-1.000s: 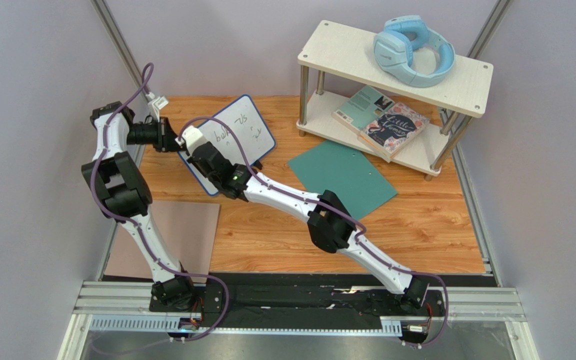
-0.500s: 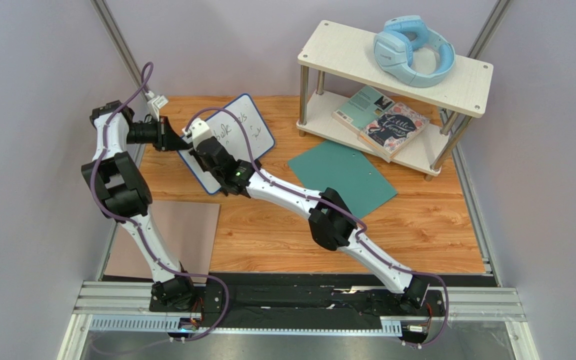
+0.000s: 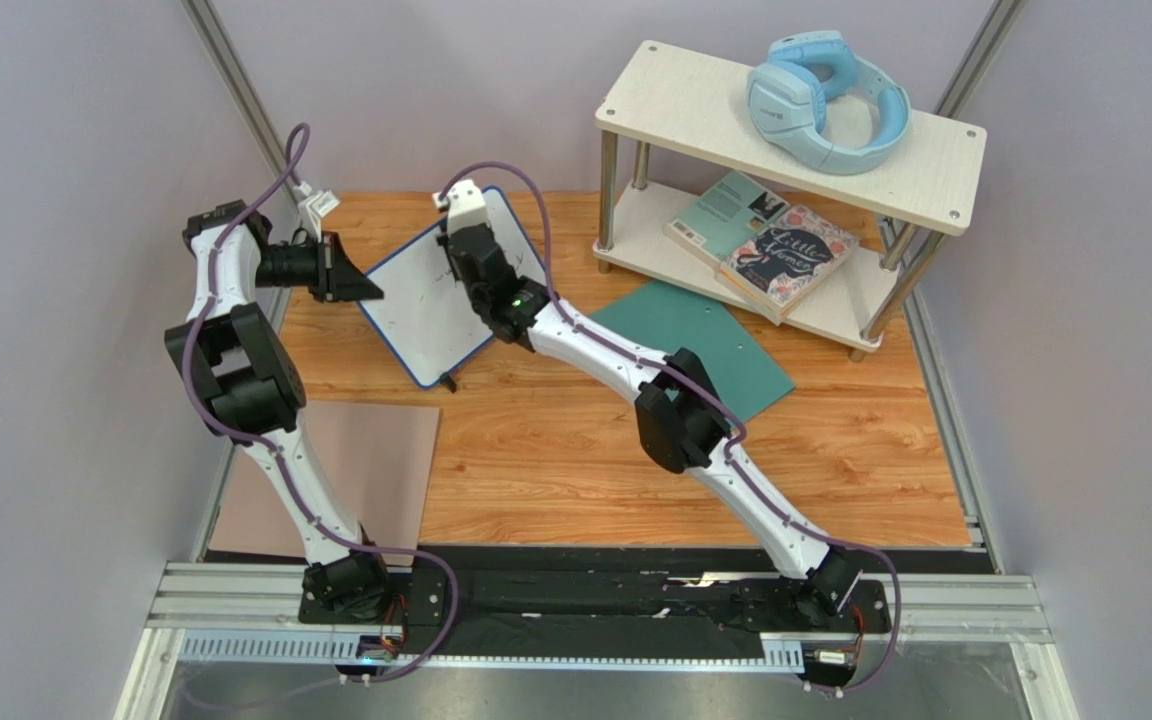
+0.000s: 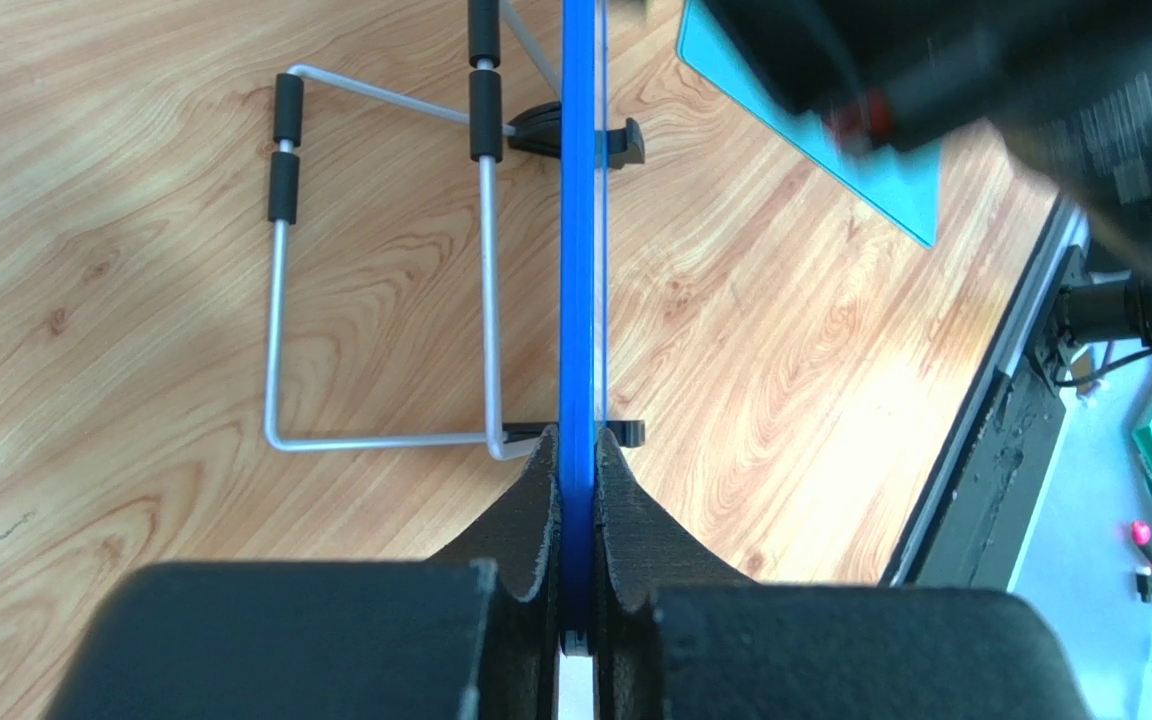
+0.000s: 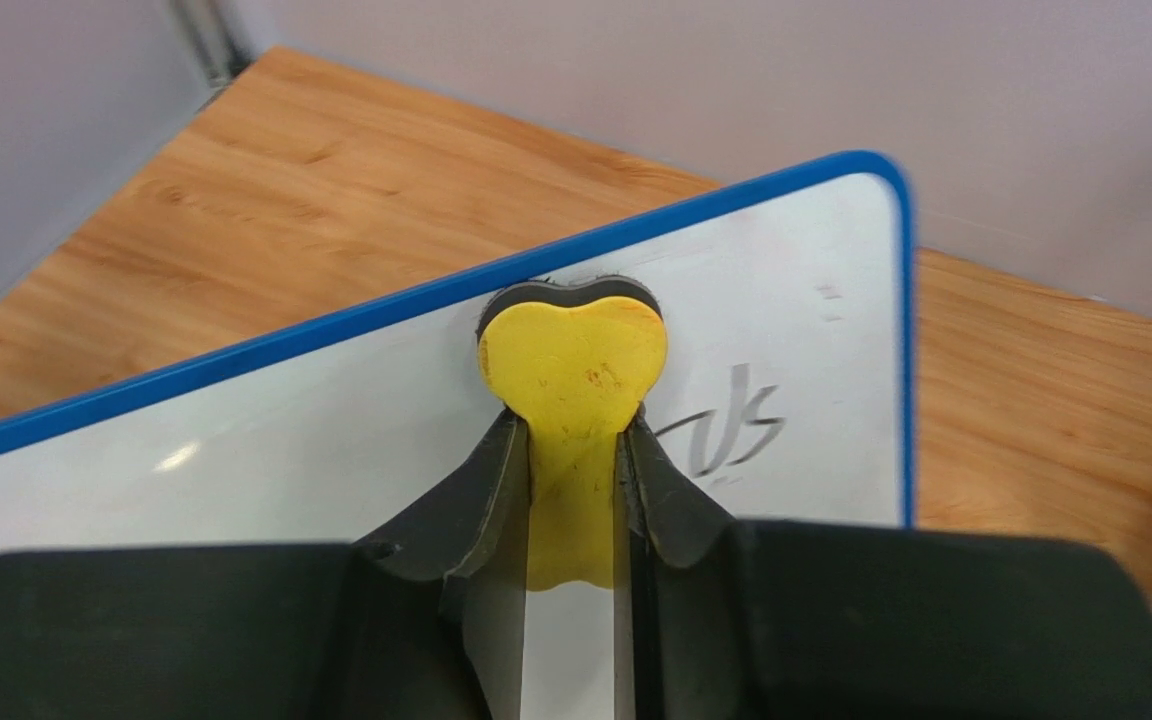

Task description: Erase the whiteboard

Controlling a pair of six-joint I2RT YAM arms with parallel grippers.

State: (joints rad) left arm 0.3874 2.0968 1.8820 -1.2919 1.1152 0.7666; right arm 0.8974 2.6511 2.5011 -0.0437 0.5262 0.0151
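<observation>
— Why does the left gripper (image 3: 361, 284) hold the whiteboard (image 3: 425, 308) by the side?

— I think to steady it. The board stands tilted on its wire stand (image 4: 384, 270) at the far left of the wooden table (image 3: 567, 450), so a push from the eraser could tip it. In the left wrist view both fingers are closed tight on the thin blue rim (image 4: 579, 225).

— And the right gripper (image 3: 462, 225)?

— Its jaws are shut on the yellow eraser (image 5: 573, 353), with the head sticking out in front of the fingers. The head lies against the white face, close to the top rim. I think it is placed there for a stroke across the top.

— Is the board clean now?

— Not fully. One small black scribble (image 5: 732, 435) remains just right of the eraser. The lower part looks wiped.

— How many things do you count?

— One whiteboard, one eraser, two arms. Beside them are one teal sheet (image 3: 687, 353), one pinkish mat (image 3: 349, 473), one two-level shelf (image 3: 657, 98), two books (image 3: 763, 240) on its lower level and one pair of blue headphones (image 3: 826, 98) on top.
</observation>
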